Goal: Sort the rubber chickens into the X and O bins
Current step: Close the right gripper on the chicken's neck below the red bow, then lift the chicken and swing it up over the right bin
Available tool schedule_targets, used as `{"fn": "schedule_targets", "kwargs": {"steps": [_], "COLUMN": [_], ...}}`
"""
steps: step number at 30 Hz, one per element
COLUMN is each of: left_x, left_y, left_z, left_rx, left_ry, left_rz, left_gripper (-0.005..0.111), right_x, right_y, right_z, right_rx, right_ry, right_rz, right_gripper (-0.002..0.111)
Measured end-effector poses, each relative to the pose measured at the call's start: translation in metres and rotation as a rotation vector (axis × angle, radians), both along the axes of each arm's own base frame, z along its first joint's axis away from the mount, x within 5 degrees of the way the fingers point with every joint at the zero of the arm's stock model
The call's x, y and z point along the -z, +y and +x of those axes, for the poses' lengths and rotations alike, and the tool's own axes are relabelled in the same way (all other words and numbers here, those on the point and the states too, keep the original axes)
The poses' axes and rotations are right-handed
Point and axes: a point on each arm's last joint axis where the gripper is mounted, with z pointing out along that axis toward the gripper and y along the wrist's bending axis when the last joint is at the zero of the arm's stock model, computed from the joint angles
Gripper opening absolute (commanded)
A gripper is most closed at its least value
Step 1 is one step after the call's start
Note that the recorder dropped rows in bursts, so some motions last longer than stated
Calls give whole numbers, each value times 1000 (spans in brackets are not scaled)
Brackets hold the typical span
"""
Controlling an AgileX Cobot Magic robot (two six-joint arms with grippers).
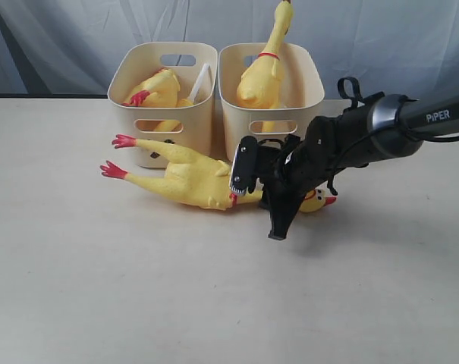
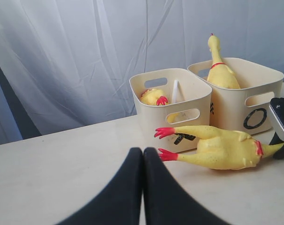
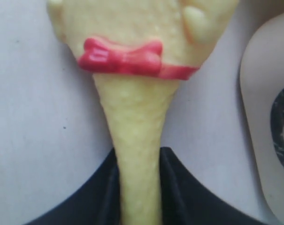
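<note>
Exterior view showed a chicken (image 1: 183, 178) lying mid-frame on the table (image 1: 100, 288), the right gripper (image 3: 138, 157) clamped on its thin neck. Judged light, soft, squashy; the neck suited gripping. Left gripper (image 2: 142, 151) was pressed together, empty. Behind stood the O bin (image 2: 228, 110), marked O; the arm (image 1: 396, 121) read "PiPER".

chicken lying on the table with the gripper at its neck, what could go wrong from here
1. The right gripper pinches only the thin neck of the yellow rubber chicken lying on the pale table; the bulkier body could sag, swing or slip free when lifted.
2. Its red feet lie close by the cream plastic X bin; a swing might nudge that bin.
</note>
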Motion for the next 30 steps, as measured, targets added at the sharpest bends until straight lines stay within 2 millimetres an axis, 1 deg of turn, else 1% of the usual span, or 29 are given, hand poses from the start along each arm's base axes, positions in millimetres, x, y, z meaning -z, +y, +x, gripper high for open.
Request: {"fn": "schedule_targets", "kwargs": {"steps": [4, 9, 14, 15, 16, 17, 18, 19, 20, 21, 22, 23, 26, 29, 30], "left_x": [0, 0, 0, 0, 0, 0, 0, 0, 0, 0, 0, 0, 0, 0, 0], "left_y": [0, 0, 0, 0, 0, 0, 0, 0, 0, 0, 0, 0, 0, 0, 0], "left_z": [0, 0, 0, 0, 0, 0, 0, 0, 0, 0, 0, 0, 0, 0, 0], "left_rx": [0, 0, 0, 0, 0, 0, 0, 0, 0, 0, 0, 0, 0, 0, 0], "left_ry": [0, 0, 0, 0, 0, 0, 0, 0, 0, 0, 0, 0, 0, 0, 0], "left_rz": [0, 0, 0, 0, 0, 0, 0, 0, 0, 0, 0, 0, 0, 0, 0], "left_gripper": [0, 0, 0, 0, 0, 0, 0, 0, 0, 0, 0, 0, 0, 0, 0], "right_x": [-1, -12, -29, -37, -41, -51, -56, -69, -74, -90, -99, -117, -154, -183, -190], "right_y": [-1, -2, -4, -5, -5, -7, -8, -10, -10, -10, -10, -10, -13, -19, -20], "right_z": [-4, -10, -18, -23, -25, -32, -36, -43, -46, -52, -54, -59, -69, -78, -80], "right_rx": [-14, -28, -52, -67, -74, -84, -87, -71, -60, -30, -12, 24, 109, 206, 247], "right_ry": [39, 88, 126, 154, 168, 206, 230, 276, 288, 298, 292, 273, 225, 177, 173], "right_rz": [-13, -17, -23, -28, -31, -35, -36, -19, -7, 38, 66, 128, 238, 333, 366], "right_gripper": [-1, -1, -1, -1, -1, -1, -1, -1, -1, -1, -1, -1, -1, -1, -1]}}
